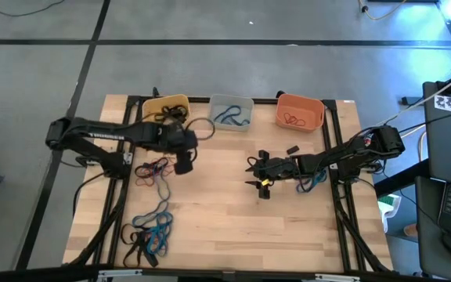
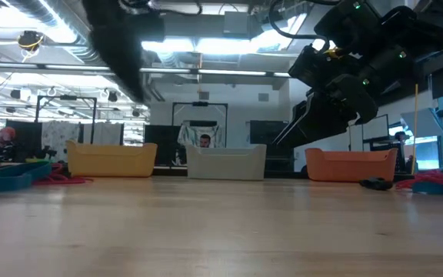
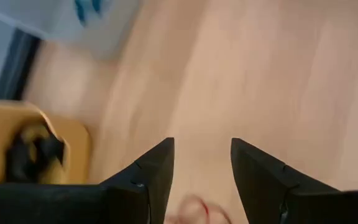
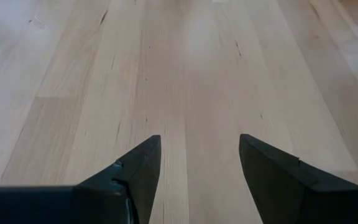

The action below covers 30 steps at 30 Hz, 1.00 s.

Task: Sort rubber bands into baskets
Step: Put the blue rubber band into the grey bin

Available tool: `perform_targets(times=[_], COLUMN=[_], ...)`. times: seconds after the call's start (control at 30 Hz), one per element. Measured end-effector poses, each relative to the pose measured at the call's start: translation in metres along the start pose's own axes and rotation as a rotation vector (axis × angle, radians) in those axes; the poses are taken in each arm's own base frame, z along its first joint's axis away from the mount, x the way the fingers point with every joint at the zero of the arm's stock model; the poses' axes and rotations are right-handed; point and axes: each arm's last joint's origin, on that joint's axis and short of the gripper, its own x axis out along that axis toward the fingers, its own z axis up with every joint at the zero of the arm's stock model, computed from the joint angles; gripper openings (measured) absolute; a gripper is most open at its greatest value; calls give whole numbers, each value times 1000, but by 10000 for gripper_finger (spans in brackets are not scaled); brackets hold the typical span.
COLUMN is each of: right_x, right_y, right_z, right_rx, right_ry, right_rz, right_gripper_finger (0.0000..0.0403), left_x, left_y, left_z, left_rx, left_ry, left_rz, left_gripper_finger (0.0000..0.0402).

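Your left gripper [image 1: 184, 164] hangs above the wooden table [image 1: 233, 211], just in front of the yellow basket [image 1: 165, 107]. In its wrist view the two fingers [image 3: 148, 177] stand spread apart with only bare wood and a blurred reddish patch between them; nothing is pinched. Off to one side of those fingers you can see the yellow basket [image 3: 30, 143] with black rubber bands [image 3: 36, 149] inside, and farther ahead a corner of the pale grey basket [image 3: 61, 25] with a blue band in it.

Just beside the left fingertips, on the side away from the baskets, lies a small tangle of red and dark bands [image 1: 153, 172]. A larger pile of blue and black bands [image 1: 151, 233] sits well behind it, near the table's front edge.

Your right gripper [image 1: 258, 175] is out over the middle of the table. Its fingers [image 4: 135, 171] are released too, wide apart, with plain wood between and ahead of them. A few blue bands [image 1: 313, 183] lie under the right arm, back from the fingertips.

The three baskets line the far edge: yellow, then pale grey [image 1: 231, 112] holding blue bands, then the orange basket [image 1: 301, 112] holding red-orange ones. The low view shows them side by side, each standing apart.
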Motion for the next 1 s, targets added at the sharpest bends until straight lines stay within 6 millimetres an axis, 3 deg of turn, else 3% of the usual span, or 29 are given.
perform_targets(times=[0.3,0.63,1.0], right_x=[0,0,0], right_y=[0,0,0], right_z=[0,2,2], right_rx=[0,2,2], right_ry=[-1,-17,-16], right_rz=[0,1,1], right_gripper_finger=[218,218,218], left_x=[17,34,33], left_y=[-28,-47,-61], left_z=[-49,-85,-92], left_rx=[23,241,335], left_ry=[220,317,322], left_rz=[14,-104,-198], left_gripper_finger=[147,147,133])
